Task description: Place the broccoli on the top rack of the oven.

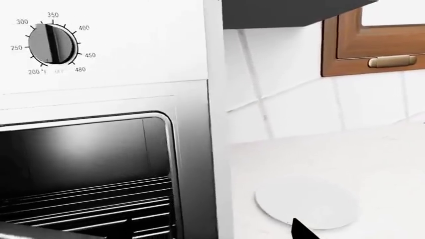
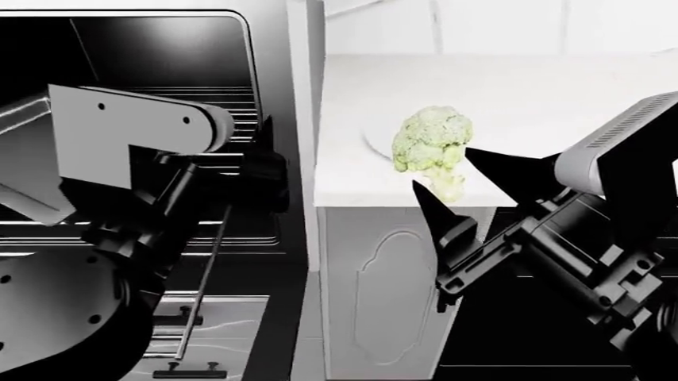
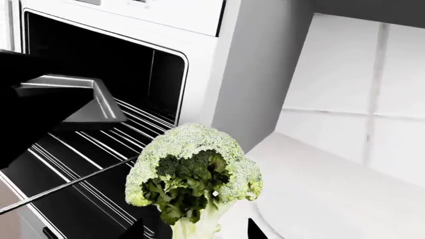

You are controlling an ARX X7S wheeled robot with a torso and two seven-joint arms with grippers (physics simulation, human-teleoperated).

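Above the white bench (image 2: 551, 103), the right gripper (image 2: 466, 186) clenches the stalk of the pale yellow-green bumpy broccoli (image 2: 431, 143), lifted clear of the round white plate (image 1: 307, 203). Beside it stands the open silver-framed oven (image 1: 192, 164), chrome wire top rack (image 2: 212, 95) holding a grey metal tray. Its dial (image 1: 53, 43) reads 200°F, 250, 300, 350, 400, 450, 480. Whether the left gripper (image 2: 265, 171) is clenched cannot be told.
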